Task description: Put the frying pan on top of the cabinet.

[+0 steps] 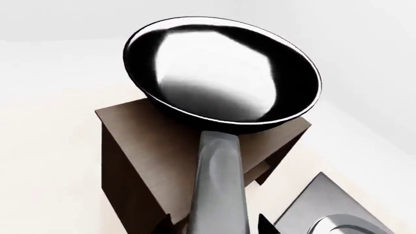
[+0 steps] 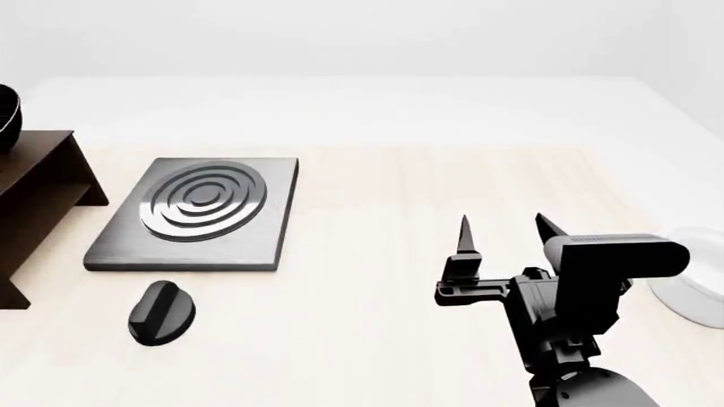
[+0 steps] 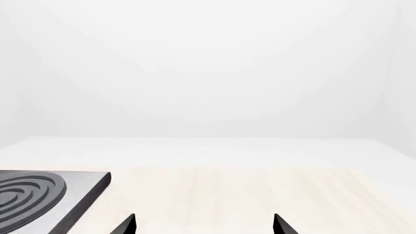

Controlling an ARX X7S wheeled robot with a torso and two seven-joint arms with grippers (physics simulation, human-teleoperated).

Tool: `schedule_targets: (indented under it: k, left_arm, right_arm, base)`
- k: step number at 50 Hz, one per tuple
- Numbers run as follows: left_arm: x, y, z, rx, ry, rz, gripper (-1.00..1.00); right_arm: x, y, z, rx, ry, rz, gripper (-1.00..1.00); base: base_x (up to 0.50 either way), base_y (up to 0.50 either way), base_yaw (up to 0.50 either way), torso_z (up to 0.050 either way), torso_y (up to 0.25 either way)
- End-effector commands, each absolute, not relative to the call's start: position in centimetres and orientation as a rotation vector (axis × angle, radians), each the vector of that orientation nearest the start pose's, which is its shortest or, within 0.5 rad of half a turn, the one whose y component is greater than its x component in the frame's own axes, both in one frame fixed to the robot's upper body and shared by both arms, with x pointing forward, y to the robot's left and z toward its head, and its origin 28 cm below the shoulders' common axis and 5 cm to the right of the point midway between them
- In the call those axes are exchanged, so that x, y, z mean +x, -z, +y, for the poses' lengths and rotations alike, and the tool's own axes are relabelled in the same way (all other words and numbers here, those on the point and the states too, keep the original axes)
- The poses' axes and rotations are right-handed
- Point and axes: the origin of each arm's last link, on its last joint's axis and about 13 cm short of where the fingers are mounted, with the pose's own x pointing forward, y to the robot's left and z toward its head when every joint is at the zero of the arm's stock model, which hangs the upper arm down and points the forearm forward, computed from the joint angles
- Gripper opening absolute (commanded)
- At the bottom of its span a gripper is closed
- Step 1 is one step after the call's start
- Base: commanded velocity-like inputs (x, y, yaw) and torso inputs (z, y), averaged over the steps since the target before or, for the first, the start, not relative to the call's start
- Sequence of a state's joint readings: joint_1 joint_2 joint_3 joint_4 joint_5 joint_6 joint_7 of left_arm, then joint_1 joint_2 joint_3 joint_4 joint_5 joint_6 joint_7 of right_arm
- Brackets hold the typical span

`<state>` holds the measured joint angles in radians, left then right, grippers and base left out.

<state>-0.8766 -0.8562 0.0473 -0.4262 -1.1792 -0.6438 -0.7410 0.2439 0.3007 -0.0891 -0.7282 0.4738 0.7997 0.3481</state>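
In the left wrist view the frying pan (image 1: 221,68), glossy black with a shiny grey-white inside, is over the flat top of the dark brown cabinet (image 1: 140,161). I cannot tell whether the pan touches the top. My left gripper (image 1: 217,225) is shut on the pan's long grey handle (image 1: 219,180), with a dark fingertip on each side. In the head view only the pan's edge (image 2: 6,119) and part of the cabinet (image 2: 34,182) show at the far left. My right gripper (image 2: 504,233) is open and empty above the table, also seen in the right wrist view (image 3: 204,226).
A flat grey square hob (image 2: 203,212) with concentric rings lies right of the cabinet; it also shows in the wrist views (image 1: 338,209) (image 3: 39,195). A small black knob (image 2: 161,312) lies in front of the hob. A white bowl (image 2: 693,284) sits at the right edge.
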Motion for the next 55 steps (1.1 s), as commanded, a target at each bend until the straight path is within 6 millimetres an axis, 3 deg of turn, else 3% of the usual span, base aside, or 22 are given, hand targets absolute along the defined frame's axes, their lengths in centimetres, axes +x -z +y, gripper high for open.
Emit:
schedule_targets:
  k: [1, 11, 15, 20, 26, 38, 41, 55]
  left_arm:
    - [29.9, -24.0, 41.6, -0.351, -0.757, 0.142, 1.0]
    - [26.7, -31.5, 36.3, -0.203, -0.622, -0.136, 1.0]
    - [25.3, -32.9, 33.8, -0.137, -0.565, -0.199, 1.0]
    - [23.9, -33.4, 31.4, -0.092, -0.449, -0.247, 1.0]
    - [22.4, -31.8, 28.6, -0.055, -0.308, -0.267, 1.0]
    - [19.2, -23.6, 24.5, -0.084, -0.063, -0.306, 1.0]
    - [18.4, -22.9, 24.0, -0.09, -0.043, -0.332, 1.0]
    - [18.7, -22.2, 23.5, -0.046, -0.024, -0.335, 1.0]
  right_arm:
    - [21.1, -15.5, -10.3, 0.01, -0.052, -0.093, 1.0]
    - [21.1, -15.6, -10.3, 0.009, -0.059, -0.091, 1.0]
    - [21.1, -15.6, -10.3, 0.007, -0.06, -0.089, 1.0]
    - [21.1, -15.8, -10.3, 0.009, -0.059, -0.094, 1.0]
    - [21.2, -15.8, -10.3, 0.011, -0.058, -0.092, 1.0]
    - [21.1, -15.9, -10.3, -0.029, -0.029, -0.14, 1.0]
    - [21.0, -16.0, -10.3, -0.035, -0.023, -0.151, 1.0]
    - [21.0, -16.4, -10.5, -0.045, 0.007, -0.192, 1.0]
  base:
    - [0.0, 0.0, 0.0, 0.0, 0.0]
    - [0.0, 0.0, 0.0, 0.0, 0.0]
    - [0.0, 0.0, 0.0, 0.0, 0.0]
    - [0.0, 0.0, 0.0, 0.0, 0.0]
    - [0.0, 0.0, 0.0, 0.0, 0.0]
    - [0.0, 0.0, 0.0, 0.0, 0.0]
    - [0.0, 0.0, 0.0, 0.0, 0.0]
    - [0.0, 0.0, 0.0, 0.0, 0.0]
